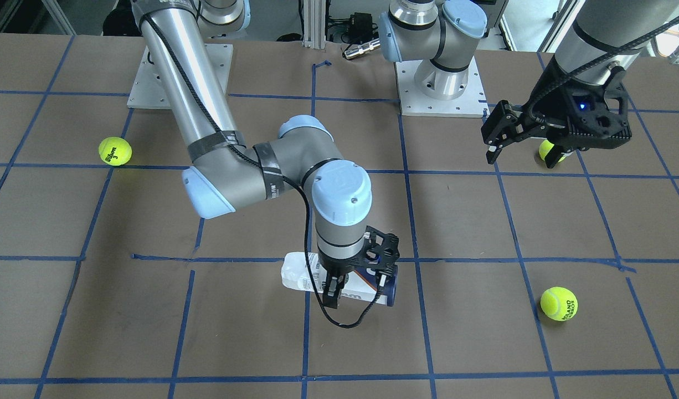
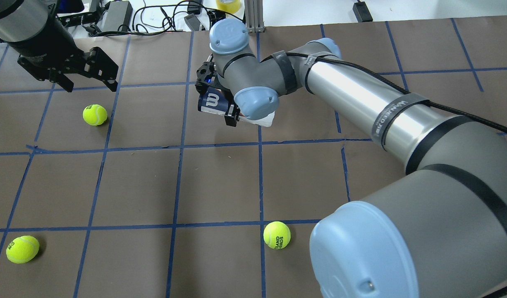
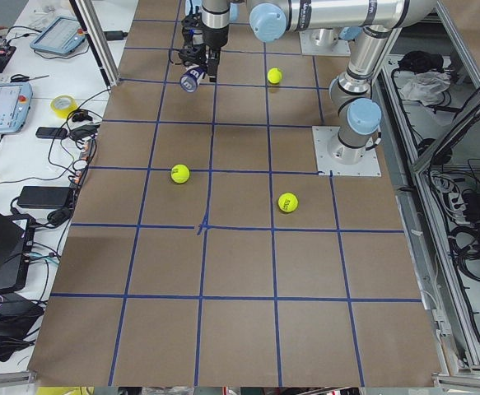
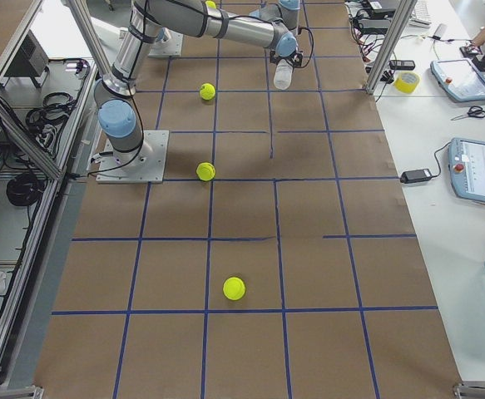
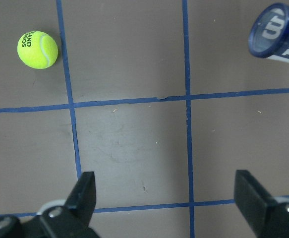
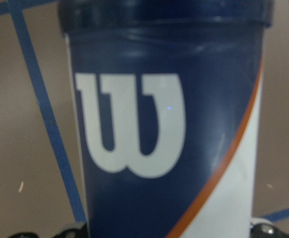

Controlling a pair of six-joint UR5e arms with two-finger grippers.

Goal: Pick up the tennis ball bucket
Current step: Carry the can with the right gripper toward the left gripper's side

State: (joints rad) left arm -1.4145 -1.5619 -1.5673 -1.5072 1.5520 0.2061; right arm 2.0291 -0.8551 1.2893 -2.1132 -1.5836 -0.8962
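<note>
While viewed from the front-facing camera, the can (image 1: 301, 275) is seen on its side near the table (image 1: 461, 221) centre, across a blue tape line (image 1: 234, 259). It is clamped from above by the right gripper (image 1: 357, 284), jaws closed across the body towards the navy end. That grip is judged sensible: only the narrow width fits between the fingers, not the length. The left gripper (image 1: 522, 157) is parked wide and empty off to the side, over a ball (image 1: 546, 148), likely out of the way since one arm is enough.

Overhead: the navy end and white "W" of the can (image 2: 210, 102) are shown, the latter of which the front view hides. The white end is mostly covered by the wrist. Left gripper (image 2: 90, 87) jaws are seen spread, nothing between them.

Exterior left: the can (image 3: 191, 80) is small under the far arm. Contact with the table cannot be told.

Exterior right: the can (image 4: 283, 76) looks tilted, pale end lower, so an off-centre grip is suspected.

Left wrist: open fingers (image 5: 85, 191) frame bare table. The can (image 5: 278, 30) is caught at the top right corner, navy lid tipped up. It may be partly raised.

Right wrist: the can (image 6: 134, 129) fills the frame, close between the jaws. The orange stripe is only clear here.
</note>
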